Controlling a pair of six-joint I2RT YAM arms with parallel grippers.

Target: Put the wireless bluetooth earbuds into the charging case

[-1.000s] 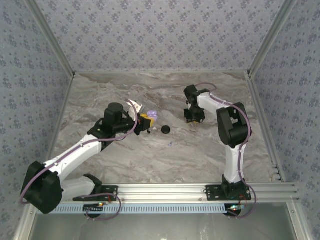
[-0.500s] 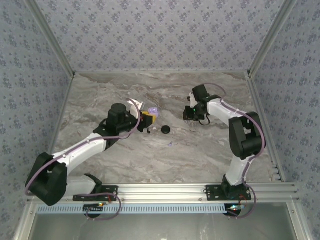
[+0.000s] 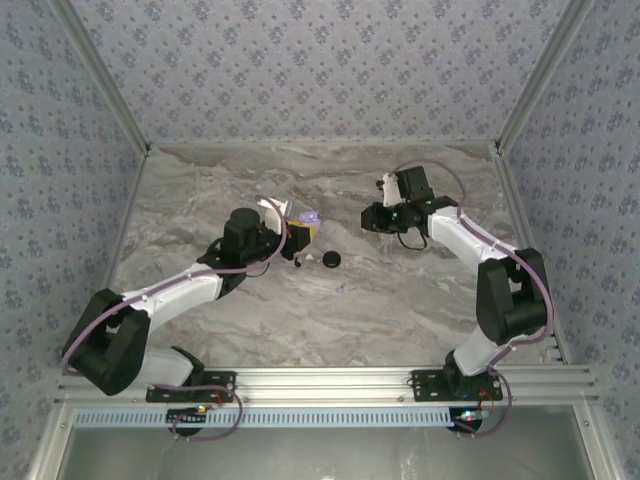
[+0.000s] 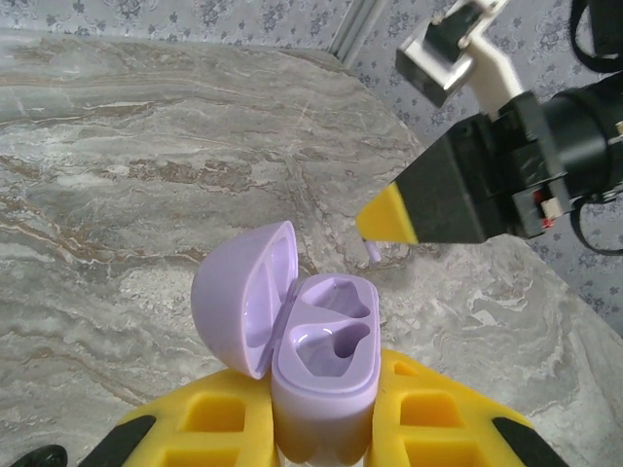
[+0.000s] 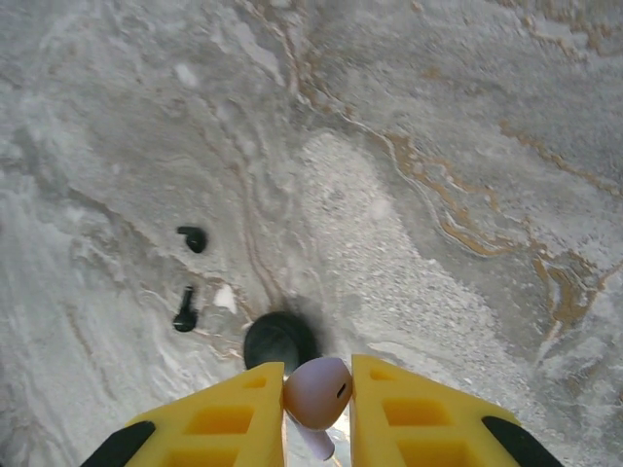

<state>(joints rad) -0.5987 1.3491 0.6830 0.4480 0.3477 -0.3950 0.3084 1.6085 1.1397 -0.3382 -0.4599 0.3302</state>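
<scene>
1. The marble desk [image 3: 430,300] carries everything, and patterned walls stand along its far, left and right edges.
2. The left arm [image 3: 170,295] reaches from the near left corner toward the desk's middle. The right arm [image 3: 465,240] rises from the near right corner, then bends back toward the middle.
3. The left gripper [image 4: 322,440] has its jaws closed tight on the base of the charging case [image 4: 323,365], with a yellow pad on each side.
4. The right gripper [image 5: 317,397] has its jaws nearly closed, pinching a lilac earbud [image 5: 316,387]. It faces the left gripper from the right-edge side, close to it but apart.
5. The charging case is lilac and held upright above the desk's middle. Its lid is swung open to one side and both wells are empty.
6. A black disc [image 5: 280,341] lies flat on the desk near the middle, nearer the near edge than the case.
7. The lilac earbud is off the desk and outside the case.
8. Two tiny black pieces [image 5: 185,309] lie on the desk near the disc without touching it; the other one [image 5: 193,237] lies apart from the first.
</scene>
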